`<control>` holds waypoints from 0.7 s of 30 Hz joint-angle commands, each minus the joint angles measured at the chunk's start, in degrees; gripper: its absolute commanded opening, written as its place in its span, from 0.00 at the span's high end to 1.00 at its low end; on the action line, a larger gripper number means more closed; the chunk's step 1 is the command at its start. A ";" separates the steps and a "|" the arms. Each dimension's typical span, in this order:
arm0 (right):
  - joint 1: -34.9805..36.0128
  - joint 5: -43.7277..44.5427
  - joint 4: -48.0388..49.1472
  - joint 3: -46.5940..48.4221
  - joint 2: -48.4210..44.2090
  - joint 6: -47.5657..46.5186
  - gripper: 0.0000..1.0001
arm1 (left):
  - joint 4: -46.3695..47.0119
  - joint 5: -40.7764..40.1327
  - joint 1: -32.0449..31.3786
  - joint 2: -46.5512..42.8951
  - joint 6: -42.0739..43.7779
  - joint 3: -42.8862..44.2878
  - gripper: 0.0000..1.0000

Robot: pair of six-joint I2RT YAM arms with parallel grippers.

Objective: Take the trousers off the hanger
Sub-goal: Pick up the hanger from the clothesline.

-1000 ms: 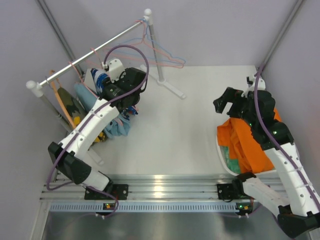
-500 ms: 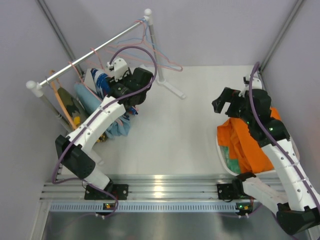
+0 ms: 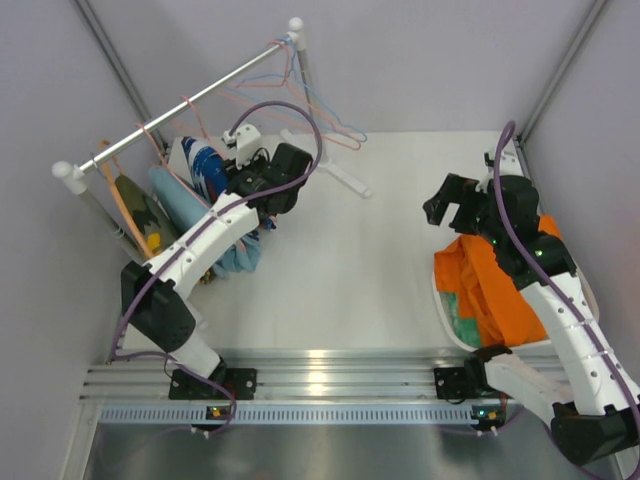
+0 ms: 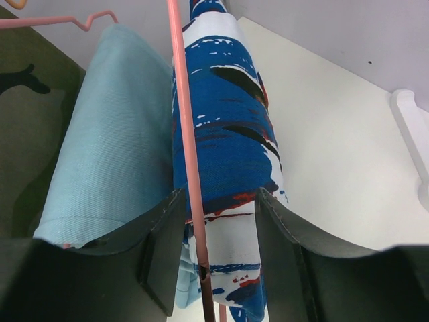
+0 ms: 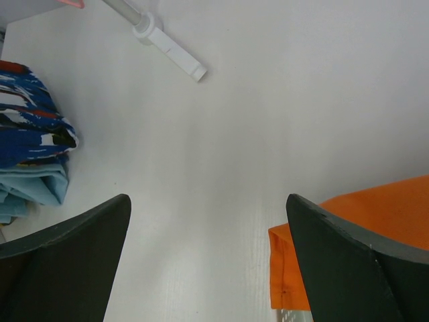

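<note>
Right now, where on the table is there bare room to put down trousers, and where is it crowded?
Free: the middle of the table, between the rack foot and the orange trousers, under the open right gripper. Crowded: the left, where the left gripper straddles the blue-and-white trousers.

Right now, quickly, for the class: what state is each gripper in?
Left gripper: closing on the blue-and-white patterned trousers, with the pink hanger wire inside the grip too.
Right gripper: open, holding nothing.
</note>
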 commanded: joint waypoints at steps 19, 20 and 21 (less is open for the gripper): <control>-1.20 -0.70 2.79 1.03 -0.14 0.62 0.00 | 5.31 -3.70 0.05 0.17 2.03 -1.30 1.00; -1.29 -0.70 2.79 1.03 -0.23 0.62 0.00 | 6.01 -3.44 0.05 -0.01 2.64 -1.12 1.00; -1.29 -0.61 2.70 1.11 -0.14 0.62 0.00 | 7.23 -3.00 -0.04 -0.01 4.65 -0.95 1.00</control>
